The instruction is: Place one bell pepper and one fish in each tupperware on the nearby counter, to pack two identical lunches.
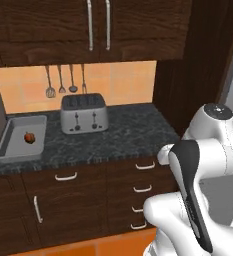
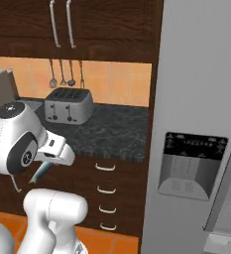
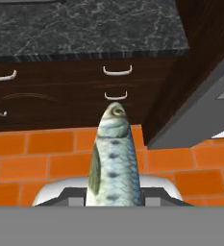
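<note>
Gripping fish (image 3: 114, 158), hand-camera close-up

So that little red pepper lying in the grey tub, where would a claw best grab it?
Probably from straight above, closing across the widest part of the bell pepper. It sits low in the tupperware, whose raised rim blocks a sideways approach. For now the gripper is shut on the fish.
</note>
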